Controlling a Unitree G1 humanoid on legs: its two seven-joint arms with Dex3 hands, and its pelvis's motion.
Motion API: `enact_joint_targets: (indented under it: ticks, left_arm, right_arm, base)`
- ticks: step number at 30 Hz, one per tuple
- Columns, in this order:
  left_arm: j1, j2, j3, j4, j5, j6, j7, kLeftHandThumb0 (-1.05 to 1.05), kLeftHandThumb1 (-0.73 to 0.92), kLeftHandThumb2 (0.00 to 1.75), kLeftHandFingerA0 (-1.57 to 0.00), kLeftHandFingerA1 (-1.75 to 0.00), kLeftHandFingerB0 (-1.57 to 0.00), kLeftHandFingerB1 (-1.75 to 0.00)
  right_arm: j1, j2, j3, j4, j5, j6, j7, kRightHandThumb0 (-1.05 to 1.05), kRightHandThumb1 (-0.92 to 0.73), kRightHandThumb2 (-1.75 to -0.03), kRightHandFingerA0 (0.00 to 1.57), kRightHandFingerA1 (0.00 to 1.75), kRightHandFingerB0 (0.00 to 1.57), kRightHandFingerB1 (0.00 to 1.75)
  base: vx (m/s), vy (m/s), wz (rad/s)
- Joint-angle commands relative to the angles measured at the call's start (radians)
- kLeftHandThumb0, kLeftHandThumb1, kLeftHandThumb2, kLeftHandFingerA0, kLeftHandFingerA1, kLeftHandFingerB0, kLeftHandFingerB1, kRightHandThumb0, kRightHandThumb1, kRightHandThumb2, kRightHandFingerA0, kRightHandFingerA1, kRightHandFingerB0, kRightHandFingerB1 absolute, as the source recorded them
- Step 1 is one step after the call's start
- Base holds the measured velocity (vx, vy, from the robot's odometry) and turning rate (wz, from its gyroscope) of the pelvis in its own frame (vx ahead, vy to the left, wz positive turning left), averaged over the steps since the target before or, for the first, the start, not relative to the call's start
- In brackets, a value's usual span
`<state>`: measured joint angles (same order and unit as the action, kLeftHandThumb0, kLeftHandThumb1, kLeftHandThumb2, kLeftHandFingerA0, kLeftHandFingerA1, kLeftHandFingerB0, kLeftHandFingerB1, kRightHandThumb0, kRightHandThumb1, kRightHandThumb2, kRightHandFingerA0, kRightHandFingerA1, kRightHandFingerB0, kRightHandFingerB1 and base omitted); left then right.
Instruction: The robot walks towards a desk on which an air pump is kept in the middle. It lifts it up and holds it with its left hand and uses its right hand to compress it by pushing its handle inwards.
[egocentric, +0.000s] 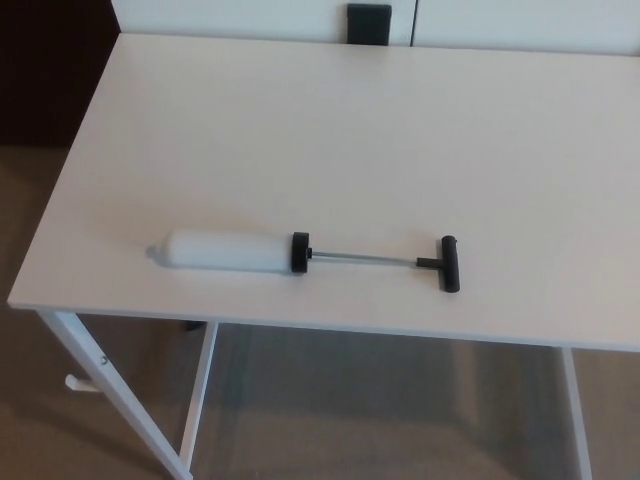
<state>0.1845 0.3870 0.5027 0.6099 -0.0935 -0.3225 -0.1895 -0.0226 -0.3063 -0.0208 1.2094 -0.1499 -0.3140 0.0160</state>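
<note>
An air pump lies flat on the white desk (330, 130), near its front edge. Its white cylinder body (222, 250) points left and ends in a black cap (300, 253). A thin metal rod (365, 260) runs right from the cap, fully drawn out, to a black T-handle (449, 263). Neither of my hands nor any part of my arms shows in the head view.
The desk's front edge (330, 330) runs just below the pump, with white legs (110, 395) under it and brown floor beneath. A dark object (369, 24) stands against the white wall behind the desk's far edge. A dark area lies at the upper left.
</note>
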Motion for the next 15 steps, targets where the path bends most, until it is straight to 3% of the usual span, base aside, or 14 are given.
enact_joint_targets:
  ticks: [1, 8, 9, 10, 11, 13, 14, 15]
  left_arm:
    - [-0.107, 0.255, 0.274, -0.795, -0.221, 0.097, 0.069, -0.60, 0.53, 0.56, -0.16, -0.33, -0.20, -0.28]
    - [-0.339, 0.375, 0.110, -0.899, -0.119, 0.270, 0.004, -0.52, 0.42, 0.54, -0.21, -0.30, -0.17, -0.27]
    - [-0.374, 0.387, 0.069, -0.909, -0.091, 0.291, -0.016, -0.29, 0.26, 0.83, 0.00, -0.49, 0.00, -0.48]
    - [-0.374, 0.387, 0.069, -0.909, -0.091, 0.291, -0.016, -0.29, 0.26, 0.83, 0.00, -0.49, 0.00, -0.48]
    - [-0.413, 0.397, 0.019, -0.922, -0.063, 0.321, -0.040, -0.56, 0.37, 0.68, -0.08, -0.38, 0.00, -0.27]
    - [-0.448, 0.403, -0.029, -0.938, -0.035, 0.354, -0.065, -0.56, 0.37, 0.68, -0.08, -0.38, 0.00, -0.27]
    - [-0.476, 0.407, -0.063, -0.944, -0.041, 0.380, -0.088, -0.57, 0.39, 0.63, -0.13, -0.25, -0.13, -0.23]
    - [-0.494, 0.409, -0.085, -0.949, -0.047, 0.397, -0.103, -0.57, 0.39, 0.63, -0.13, -0.25, -0.13, -0.23]
  right_arm:
    - [-0.019, -0.007, -0.009, -0.009, 0.012, 0.016, 0.001, -0.61, -0.57, -0.92, 0.32, 0.54, 0.22, 0.46]
    - [-0.017, -0.011, -0.004, -0.005, 0.006, 0.012, -0.001, -0.61, -0.57, -0.92, 0.32, 0.53, 0.22, 0.46]
    - [-0.017, -0.010, -0.006, -0.005, 0.009, 0.011, 0.002, -0.59, -0.56, -0.91, 0.32, 0.54, 0.22, 0.46]
    - [-0.017, -0.010, -0.006, -0.005, 0.009, 0.011, 0.002, -0.59, -0.56, -0.91, 0.32, 0.54, 0.22, 0.46]
    - [-0.017, -0.010, -0.007, -0.004, 0.010, 0.012, 0.004, -0.59, -0.56, -0.92, 0.33, 0.54, 0.21, 0.46]
    - [-0.018, -0.010, -0.007, -0.003, 0.011, 0.012, 0.006, -0.59, -0.56, -0.92, 0.33, 0.54, 0.21, 0.46]
    - [-0.020, -0.009, -0.006, -0.001, 0.009, 0.013, 0.003, -0.57, -0.56, -0.93, 0.33, 0.55, 0.21, 0.46]
    - [-0.022, -0.008, -0.005, 0.001, 0.007, 0.013, 0.002, -0.57, -0.56, -0.93, 0.33, 0.55, 0.21, 0.46]
  base:
    - [0.00, 0.000, 0.00]
    - [0.00, 0.000, 0.00]
    - [0.00, 0.000, 0.00]
    - [0.00, 0.000, 0.00]
    - [0.00, 0.000, 0.00]
    - [0.00, 0.000, 0.00]
    - [0.00, 0.000, 0.00]
    - [0.00, 0.000, 0.00]
